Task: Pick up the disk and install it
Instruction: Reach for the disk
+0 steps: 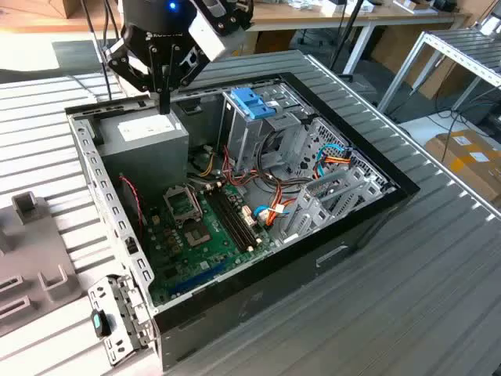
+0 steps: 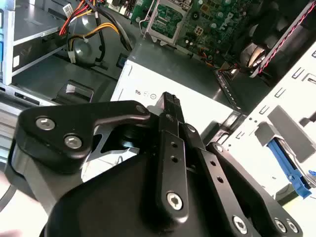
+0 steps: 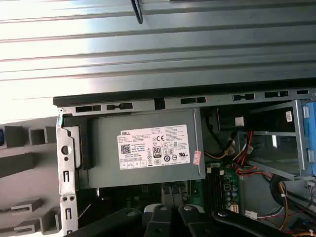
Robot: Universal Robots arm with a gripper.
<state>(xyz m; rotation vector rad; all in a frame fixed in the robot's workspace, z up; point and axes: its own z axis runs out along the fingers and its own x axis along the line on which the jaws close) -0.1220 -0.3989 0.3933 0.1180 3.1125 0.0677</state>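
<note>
disk whereabouts cannot be told from these views, nor can its look; nothing lies between the fingers. the pincer (image 1: 164,106) is pressed together on empty air, and its fingertips (image 2: 170,100) meet in the second wrist view. straight beneath the pincer sits the grey metal box (image 1: 145,137) with a white sticker (image 3: 158,148); i cannot tell whether the tips touch its lid. to the pincer's side, toward the exterior view's right, stands the metal cage (image 1: 243,125) with a blue plastic top (image 1: 252,102). farther out and lower than the pincer, the motherboard (image 1: 203,227) and the coloured cables (image 1: 270,211) lie inside the black computer case (image 1: 235,301). the pick-up looks like the step in hand, and it is not yet begun. to do it well, i judge, the fingers should spread before any descent. they should take the flat drive level by its two long edges, with the tips kept clear of the box lid and the cables.
</note>
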